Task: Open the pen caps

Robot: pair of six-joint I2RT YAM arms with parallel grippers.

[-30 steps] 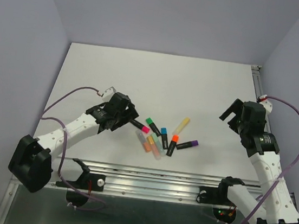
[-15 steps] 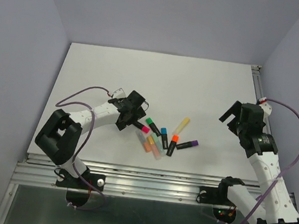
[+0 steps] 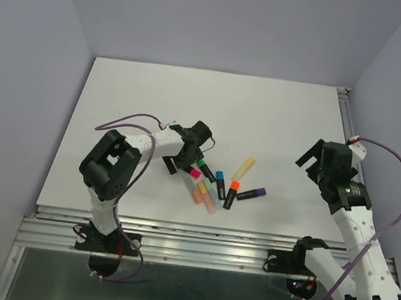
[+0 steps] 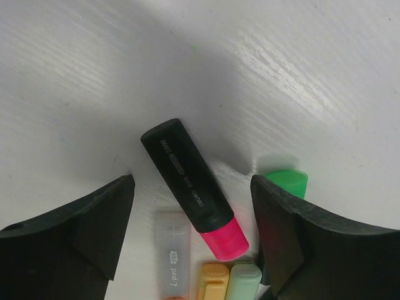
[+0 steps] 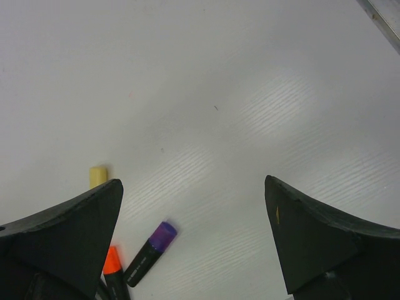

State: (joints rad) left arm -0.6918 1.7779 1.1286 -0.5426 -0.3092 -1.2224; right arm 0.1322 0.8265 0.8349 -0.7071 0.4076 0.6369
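White table [image 3: 263, 114], pens [image 3: 214, 185] bunched near front middle. Left gripper [image 4: 190, 187] nearer, jaws apart astride black barrel [image 4: 181, 172], pink cap [image 4: 225, 239] at wrist end, axis slanted across gap; right gripper [image 5: 194, 187] also spread, well apart

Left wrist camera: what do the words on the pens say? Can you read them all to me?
Black highlighter with the pink cap: white print along the barrel, too small and blurred to read.
Pale translucent highlighter: grey print, looks like "L-point".
No other writing shows in any view.
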